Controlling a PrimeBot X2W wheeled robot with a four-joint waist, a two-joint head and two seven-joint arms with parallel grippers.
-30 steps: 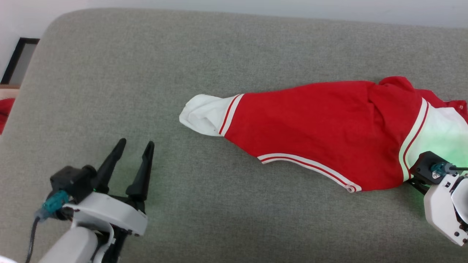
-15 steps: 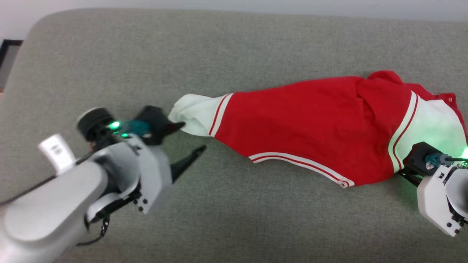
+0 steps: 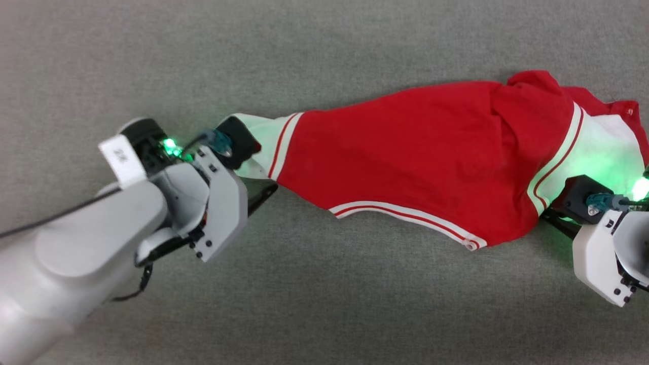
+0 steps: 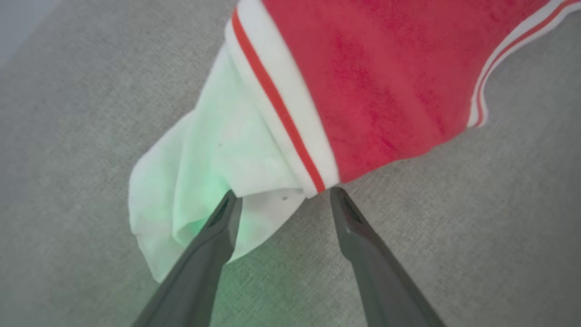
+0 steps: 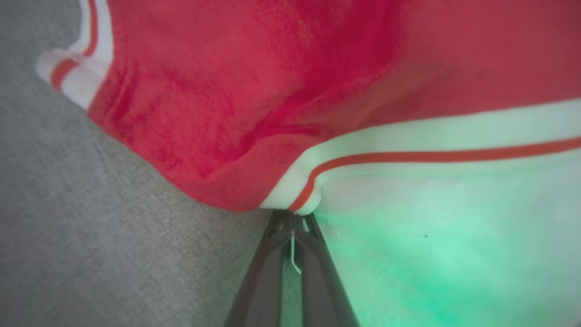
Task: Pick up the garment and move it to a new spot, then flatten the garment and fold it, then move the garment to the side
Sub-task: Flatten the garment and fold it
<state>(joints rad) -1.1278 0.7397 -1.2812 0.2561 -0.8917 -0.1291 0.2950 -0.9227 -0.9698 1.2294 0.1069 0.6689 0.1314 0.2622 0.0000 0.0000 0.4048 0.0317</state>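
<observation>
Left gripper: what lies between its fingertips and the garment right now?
Nothing: in the left wrist view the open left gripper has its tips at the garment, on its white sleeve edge, with bare grey cushion lower between the fingers.

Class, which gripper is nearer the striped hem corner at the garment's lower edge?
Right. The right gripper is shut on the garment at the sleeve seam, just beyond the striped hem corner; the left gripper is open at the far white sleeve.

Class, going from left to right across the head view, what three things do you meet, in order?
left end effector, open → garment → right end effector, shut on the garment's edge
</observation>
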